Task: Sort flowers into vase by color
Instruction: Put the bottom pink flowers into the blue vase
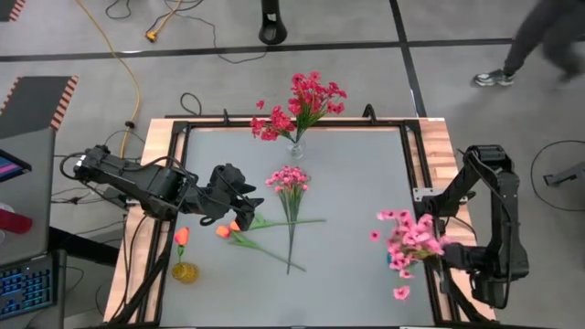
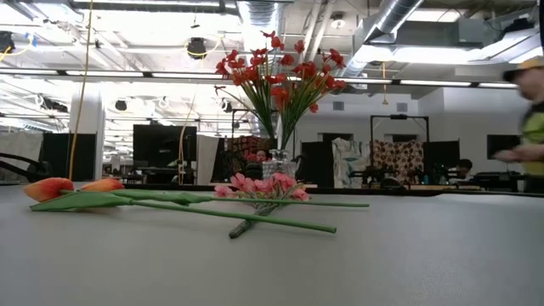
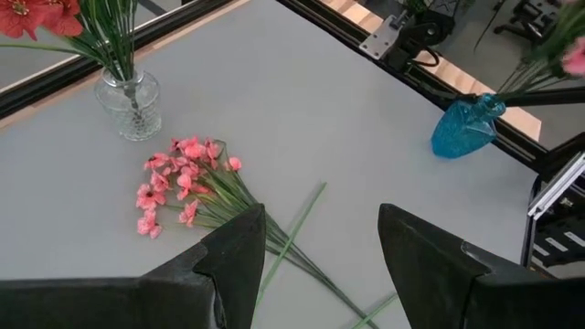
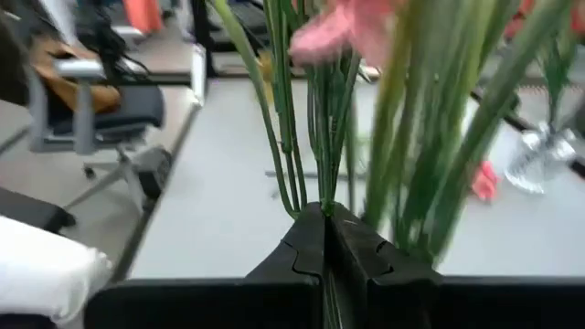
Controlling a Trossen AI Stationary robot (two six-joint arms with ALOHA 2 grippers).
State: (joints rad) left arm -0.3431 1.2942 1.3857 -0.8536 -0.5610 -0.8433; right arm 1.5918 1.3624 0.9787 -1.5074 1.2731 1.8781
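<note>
My left gripper point(image 1: 245, 206) is open and hovers over the left-middle of the table, above two orange tulips point(image 1: 225, 230) that lie flat with their stems pointing right. A light pink spray point(image 1: 289, 178) lies flat beside them, its stem crossing theirs. Magenta-red flowers point(image 1: 309, 97) stand in a clear glass vase point(image 1: 295, 150) at the far edge. One orange tulip point(image 1: 181, 237) stands in a small yellow vase point(image 1: 185, 271). My right gripper point(image 4: 325, 219) is shut on a bunch of pink flowers point(image 1: 408, 241) over a blue vase point(image 3: 464, 128) at the table's right. My right gripper pinches several green stems point(image 4: 322, 187) of the pink bunch between its two shut fingers, coming from the table's right side. The blooms spread out beyond the fingers toward the table's middle. The stems' lower ends meet the blue vase's neck point(image 3: 486, 100).
A black frame point(image 1: 407, 155) and a wooden border run around the grey table top. Open grey surface lies along the near edge and between the lying flowers and the blue vase. A person point(image 2: 531, 127) walks in the room beyond the far right corner.
</note>
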